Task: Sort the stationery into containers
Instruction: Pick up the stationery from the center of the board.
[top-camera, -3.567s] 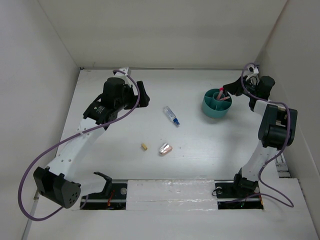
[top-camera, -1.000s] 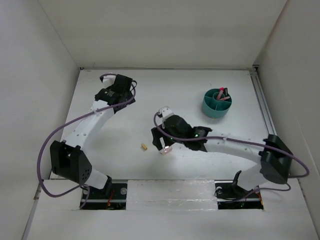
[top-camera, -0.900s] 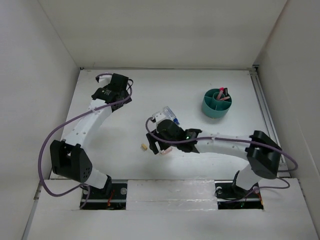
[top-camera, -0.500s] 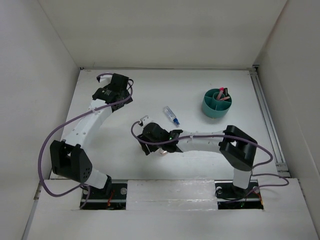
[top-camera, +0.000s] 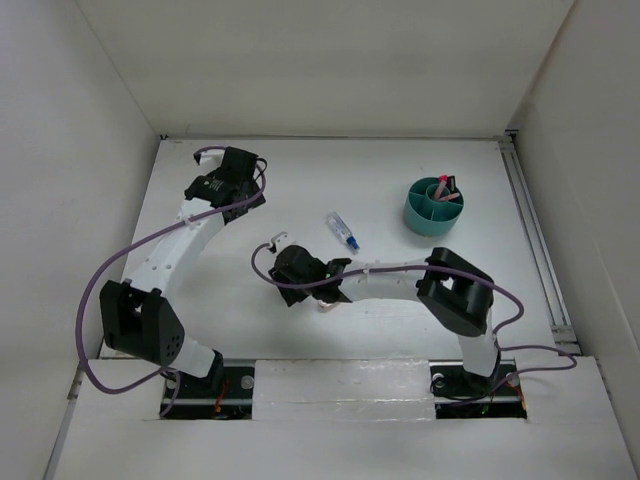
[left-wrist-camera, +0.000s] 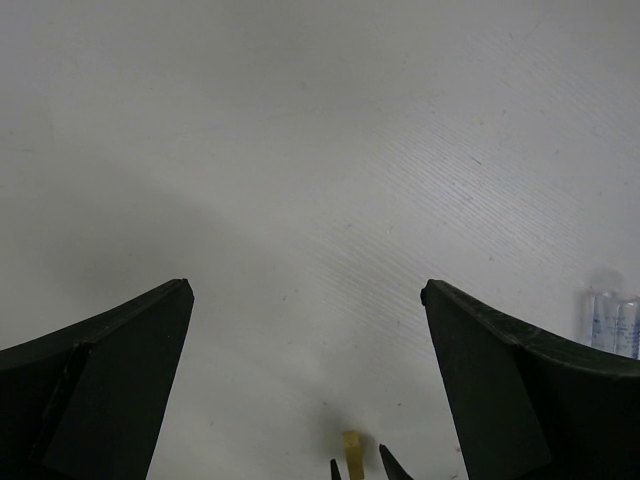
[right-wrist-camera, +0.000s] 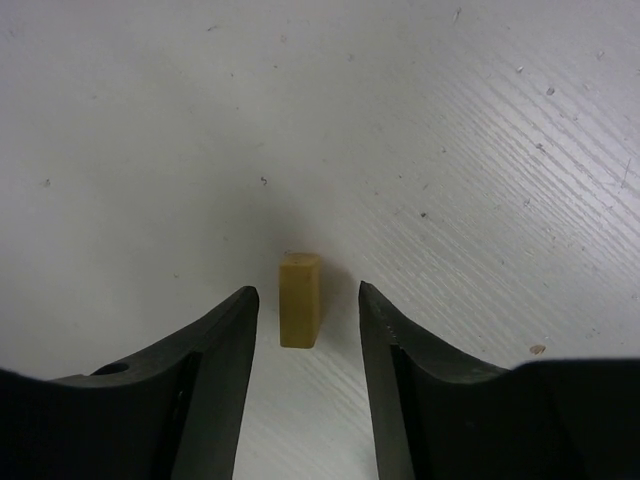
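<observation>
Fingers (right-wrist-camera: 225, 345) of the right end effector (right-wrist-camera: 307, 292) flank the tan block (right-wrist-camera: 300, 313) without touching; left end effector (left-wrist-camera: 305, 290) gapes wide, empty.

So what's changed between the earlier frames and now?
The right gripper swung from the teal bowl across to the tan block and now straddles it, open, not touching. The left gripper pulled back toward the far left, open. The bowl, clear tube and oval piece stayed put.

A white table (top-camera: 400, 170) sits boxed by plain white walls (top-camera: 320, 70) under soft, even light.
</observation>
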